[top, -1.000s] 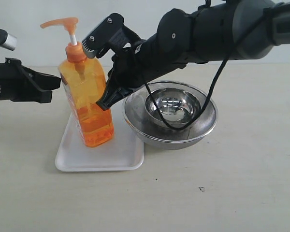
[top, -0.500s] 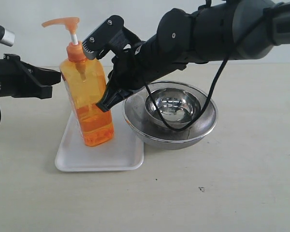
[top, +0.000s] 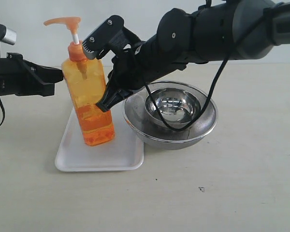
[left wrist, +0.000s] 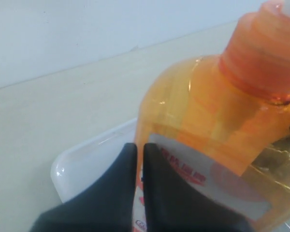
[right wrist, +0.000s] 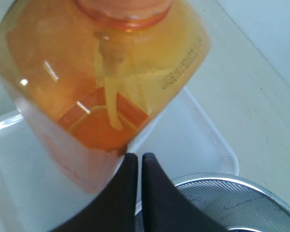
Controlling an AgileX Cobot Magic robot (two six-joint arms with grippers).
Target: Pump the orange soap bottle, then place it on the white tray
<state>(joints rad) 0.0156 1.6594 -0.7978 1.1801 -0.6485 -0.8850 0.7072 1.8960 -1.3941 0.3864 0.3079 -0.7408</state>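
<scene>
The orange soap bottle stands on the white tray, leaning slightly left, its pump head raised on the white stem. My left gripper is shut with nothing between its fingers. Its tips rest against the bottle's upper left side, by the label. My right gripper is also shut and holds nothing, its tips against the bottle's right edge at mid height. The left wrist view shows the bottle, the tray and the gripper. The right wrist view shows the bottle, the tray and the gripper.
A steel mesh strainer bowl sits just right of the tray, touching it, with a smaller steel bowl inside. The strainer's rim lies under my right arm. Bare tabletop spreads in front and to the right.
My left gripper has risen a little and pressed rightward against the bottle. The bottle has tipped closer to upright on the tray. The right arm has barely moved.
</scene>
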